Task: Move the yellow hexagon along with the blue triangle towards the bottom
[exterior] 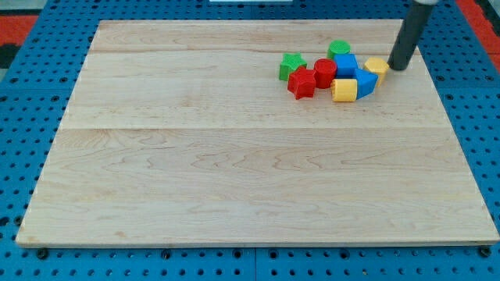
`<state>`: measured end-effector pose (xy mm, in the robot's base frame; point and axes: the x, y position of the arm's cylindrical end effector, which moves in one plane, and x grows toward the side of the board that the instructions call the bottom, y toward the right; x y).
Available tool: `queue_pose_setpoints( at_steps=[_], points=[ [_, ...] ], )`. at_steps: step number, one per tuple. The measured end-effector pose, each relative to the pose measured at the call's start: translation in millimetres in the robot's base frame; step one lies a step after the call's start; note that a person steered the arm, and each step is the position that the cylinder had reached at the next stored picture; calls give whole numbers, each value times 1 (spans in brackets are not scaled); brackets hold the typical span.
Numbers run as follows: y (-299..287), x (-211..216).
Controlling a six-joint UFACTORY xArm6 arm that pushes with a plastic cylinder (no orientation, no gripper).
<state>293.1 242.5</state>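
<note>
Bare desk [234, 179] fills the lower frame; the blocks cluster at upper right. The end effector, a plain rod with no jaws and holding nothing, has its tip [397, 68] just right of the yellow hexagon [376, 65]. The blue triangle [365, 82] sits just below-left of the hexagon. Pushing both downward likely needs the tip above them first.

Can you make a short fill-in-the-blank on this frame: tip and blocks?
1. My tip sits just to the view's ____ of the small yellow hexagon block.
2. The block cluster lies near the wooden board's view-____ right.
3. The green star-shaped block is the cluster's ____most block.

Missing words: right; top; left
</note>
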Motion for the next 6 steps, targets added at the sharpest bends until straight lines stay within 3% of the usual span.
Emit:
queue_pose_setpoints(
  at_steps=[1,2,3,4,5,6],
  points=[
    [-26,-5],
    [-35,46],
    [-41,51],
    [-37,51],
    [15,53],
    [12,87]
  ],
)
